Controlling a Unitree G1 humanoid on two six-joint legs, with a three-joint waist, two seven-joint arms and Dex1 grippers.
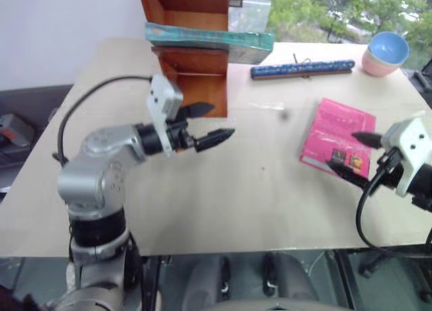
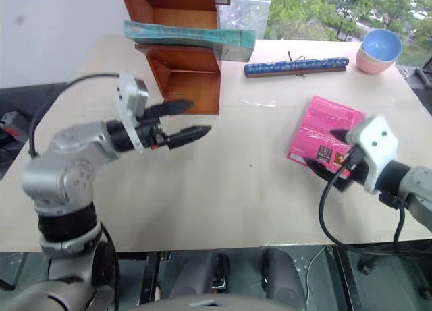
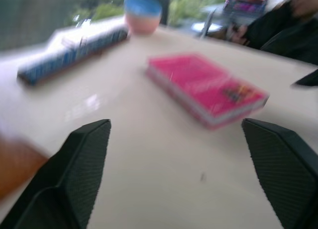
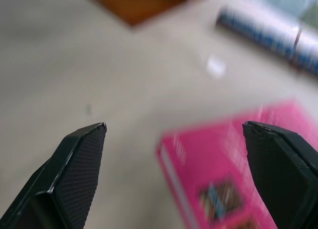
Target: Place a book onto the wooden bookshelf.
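Observation:
The teal-green book (image 1: pixel 209 41) lies flat on a shelf of the reddish-brown wooden bookshelf (image 1: pixel 199 71) at the table's far side, its right end jutting past the side panel. My left gripper (image 1: pixel 206 125) hangs open and empty over the table, below and in front of the bookshelf, pointing right. My right gripper (image 1: pixel 351 154) is open and empty at the near right, its fingers over the pink book (image 1: pixel 337 141). In the right wrist view the pink book (image 4: pixel 233 169) lies between the wide-apart fingers (image 4: pixel 74 169).
A long blue patterned roll (image 1: pixel 302 69) lies at the far side of the beige table (image 1: pixel 223 203). Stacked blue and pink bowls (image 1: pixel 386 53) stand at the far right corner. A window is behind the bookshelf.

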